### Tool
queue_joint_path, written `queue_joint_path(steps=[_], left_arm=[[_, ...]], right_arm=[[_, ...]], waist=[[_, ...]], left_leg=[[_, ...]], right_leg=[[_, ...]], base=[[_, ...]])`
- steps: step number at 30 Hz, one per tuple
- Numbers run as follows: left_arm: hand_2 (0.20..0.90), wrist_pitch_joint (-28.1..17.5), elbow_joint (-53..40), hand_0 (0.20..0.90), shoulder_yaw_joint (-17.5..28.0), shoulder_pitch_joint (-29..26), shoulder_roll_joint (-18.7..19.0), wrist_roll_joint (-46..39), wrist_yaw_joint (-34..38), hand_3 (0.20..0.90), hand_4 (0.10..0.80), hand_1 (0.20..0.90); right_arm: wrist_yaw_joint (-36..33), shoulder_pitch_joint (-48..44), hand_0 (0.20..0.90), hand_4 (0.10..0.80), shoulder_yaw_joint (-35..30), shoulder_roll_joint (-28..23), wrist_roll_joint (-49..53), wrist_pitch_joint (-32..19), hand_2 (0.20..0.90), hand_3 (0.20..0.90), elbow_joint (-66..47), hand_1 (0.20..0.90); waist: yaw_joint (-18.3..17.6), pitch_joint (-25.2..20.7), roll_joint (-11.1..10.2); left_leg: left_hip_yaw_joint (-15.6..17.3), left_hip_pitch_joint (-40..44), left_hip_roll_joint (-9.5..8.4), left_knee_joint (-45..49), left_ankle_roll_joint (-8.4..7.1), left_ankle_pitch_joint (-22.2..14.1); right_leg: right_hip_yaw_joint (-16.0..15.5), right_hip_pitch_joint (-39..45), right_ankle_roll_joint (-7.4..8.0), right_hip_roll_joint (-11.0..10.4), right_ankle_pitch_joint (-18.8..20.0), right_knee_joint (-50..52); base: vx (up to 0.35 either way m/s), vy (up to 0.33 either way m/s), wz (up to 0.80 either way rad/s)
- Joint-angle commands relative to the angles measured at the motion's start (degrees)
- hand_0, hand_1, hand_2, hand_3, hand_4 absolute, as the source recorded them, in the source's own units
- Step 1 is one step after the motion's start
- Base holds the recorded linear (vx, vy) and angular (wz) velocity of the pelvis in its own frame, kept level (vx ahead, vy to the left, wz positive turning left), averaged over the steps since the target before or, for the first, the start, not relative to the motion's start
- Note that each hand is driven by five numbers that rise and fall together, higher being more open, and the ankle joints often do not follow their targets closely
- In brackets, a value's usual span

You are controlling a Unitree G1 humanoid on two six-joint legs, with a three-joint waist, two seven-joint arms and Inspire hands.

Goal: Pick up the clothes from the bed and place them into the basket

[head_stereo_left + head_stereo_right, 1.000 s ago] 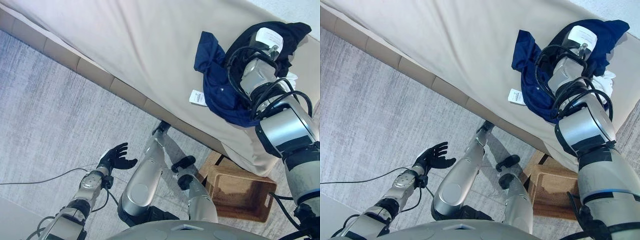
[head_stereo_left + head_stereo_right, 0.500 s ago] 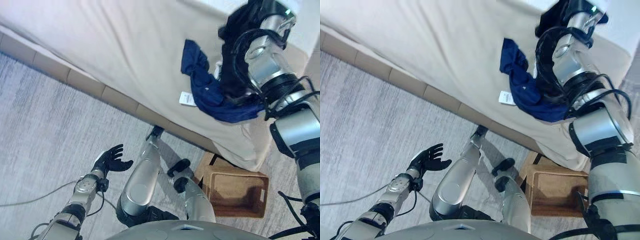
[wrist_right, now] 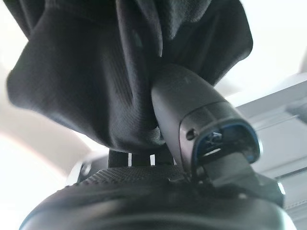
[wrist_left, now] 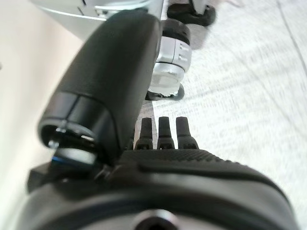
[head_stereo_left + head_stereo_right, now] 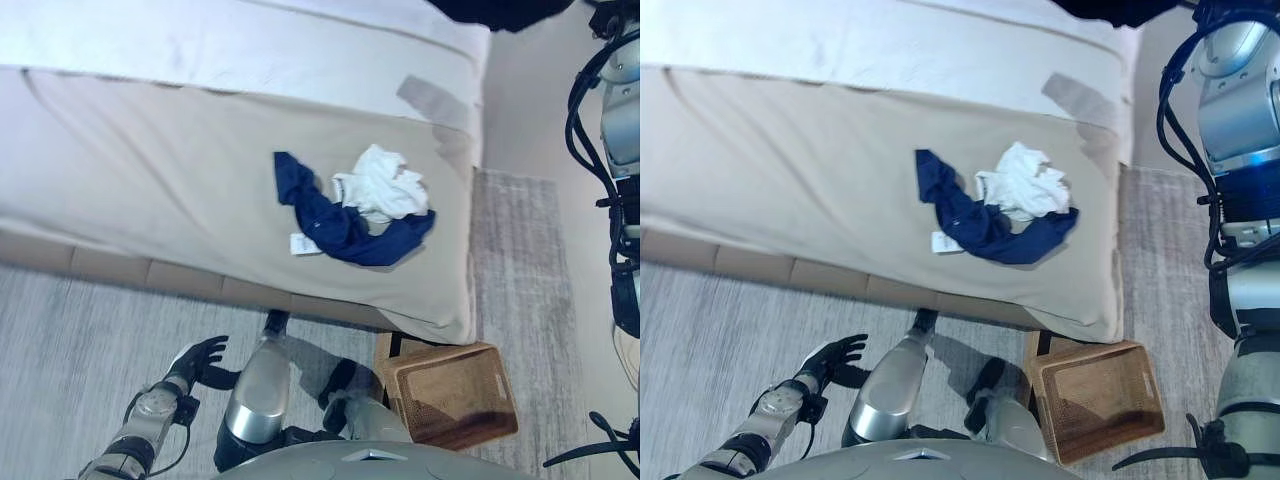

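Observation:
My right hand [image 3: 189, 108] is raised high and shut on a black garment [image 3: 91, 72], with the thumb pressed into the cloth. The garment hangs at the top edge of the left eye view [image 5: 500, 9], above the bed's far corner. A navy garment [image 5: 345, 228] with a white tag and a crumpled white garment [image 5: 380, 186] lie together on the beige bed [image 5: 150, 160] near its right end. A brown wicker basket [image 5: 497, 385] stands on the floor below the bed's corner. My left hand [image 5: 198, 360] hangs low over the floor, open and empty.
A grey rug [image 5: 515, 270] covers the floor to the right of the bed, beside the basket. The bed's front edge [image 5: 120, 270] runs across the view ahead of me.
The camera has shifted. My right hand has lifted the black garment off the pile and up high. The white garment now lies uncovered beside the navy one. The left hand stays low.

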Motion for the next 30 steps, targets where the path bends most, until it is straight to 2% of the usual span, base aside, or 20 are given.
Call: queue_joint_path(steps=[1,5,9,12,17,21,24,25,26,30], left_arm=[[0.900,0.9,4.1,0.900,-2.7,4.5,-2.7,1.2,-1.4,0.900,0.800,0.900],[0.900,2.3,3.7,0.900,-1.9,3.5,-3.6,2.1,-2.1,0.900,0.800,0.900],[0.900,3.5,2.6,0.900,-1.6,2.5,-4.6,1.7,-1.5,0.900,0.800,0.900],[0.900,4.1,1.8,0.900,-1.3,1.9,-5.1,0.4,-0.7,0.900,0.800,0.900],[0.900,4.1,0.8,0.900,-1.6,1.9,-5.0,1.0,-0.8,0.900,0.800,0.900],[0.900,4.3,0.3,0.900,-3.0,1.2,-4.3,1.2,-1.1,0.900,0.800,0.900],[0.900,3.8,-0.2,0.900,-4.4,-0.5,-4.2,-0.2,-1.2,0.900,0.800,0.900],[0.900,2.7,-0.6,0.900,-5.4,-2.2,-4.4,-1.9,-1.0,0.900,0.800,0.900],[0.900,2.5,-0.7,0.900,-5.7,-2.8,-4.6,-2.4,-0.8,0.900,0.800,0.900],[0.900,-0.2,-2.0,0.900,-7.1,-5.8,-6.0,-5.8,-0.2,0.900,0.800,0.900]], right_arm=[[-0.4,4.9,0.300,0.100,-1.1,-7.5,0.2,-3.2,0.300,0.200,-4.2,0.300],[5.5,12.5,0.300,0.100,-5.8,-7.0,5.3,-4.8,0.300,0.200,-7.5,0.300],[13.6,24.3,0.300,0.100,-10.5,-2.5,10.3,-7.5,0.300,0.200,-11.3,0.300],[18.5,31.1,0.300,0.100,-11.7,1.3,9.5,-9.3,0.300,0.200,-10.7,0.300],[23.2,37.0,0.300,0.100,-10.9,4.9,5.6,-10.1,0.300,0.200,-5.2,0.300],[25.0,38.6,0.300,0.100,-8.2,6.5,4.1,-8.2,0.300,0.200,1.3,0.300],[25.4,37.7,0.300,0.100,-6.8,6.7,3.9,-6.3,0.300,0.200,5.7,0.300],[24.3,36.3,0.300,0.100,-5.8,6.5,3.7,-6.3,0.300,0.200,8.9,0.300],[24.3,35.7,0.300,0.100,-5.5,6.3,3.7,-5.7,0.300,0.200,9.9,0.300],[21.6,31.7,0.300,0.100,-4.0,4.3,3.7,-6.3,0.300,0.200,15.5,0.300]], waist=[[-4.9,-18.1,4.3],[-7.9,-19.0,5.2],[-11.8,-19.1,5.8],[-14.1,-18.7,6.3],[-15.6,-17.7,7.1],[-15.9,-16.0,8.2],[-16.2,-13.6,9.8],[-16.7,-10.9,11.2],[-16.9,-10.0,11.8],[-17.8,-4.3,16.2]], left_leg=[[2.5,9.6,0.42,-8.1,3.10,-6.9],[4.8,11.3,0.70,-8.6,2.97,-7.4],[7.6,13.1,1.01,-8.5,3.03,-8.2],[9.7,14.2,1.36,-8.1,3.19,-8.9],[11.5,14.8,1.79,-7.4,3.38,-9.4],[11.4,13.6,2.04,-5.9,3.34,-9.3],[11.0,11.2,2.10,-4.5,3.04,-8.9],[10.6,8.8,1.82,-3.3,2.69,-8.4],[10.5,7.8,1.68,-2.7,2.55,-8.3],[10.1,2.2,0.84,0.9,1.53,-7.3]], right_leg=[[2.4,-1.5,-0.26,3.1,-2.0,3.4],[4.9,-1.2,-0.60,3.7,-1.9,2.8],[8.3,-1.0,-1.30,4.5,-1.7,2.3],[9.9,-0.8,-1.70,4.9,-1.6,2.3],[10.3,-0.8,-2.16,5.3,-2.2,3.4],[9.7,-2.4,-2.55,5.2,-3.1,5.9],[9.0,-5.3,-2.95,4.6,-3.5,8.3],[8.9,-7.8,-3.32,4.1,-3.7,9.8],[8.9,-8.8,-3.46,3.9,-3.9,10.4],[9.0,-14.1,-4.31,2.7,-4.3,13.4]], base=[[-0.005,-0.069,-0.44],[0.000,-0.080,-0.45],[-0.007,-0.115,-0.51],[0.007,-0.123,-0.65],[0.005,-0.133,-0.37],[-0.051,-0.141,-0.07],[-0.195,-0.073,0.00],[-0.297,-0.052,-0.01],[-0.336,-0.016,-0.01],[-0.262,0.022,0.00]])
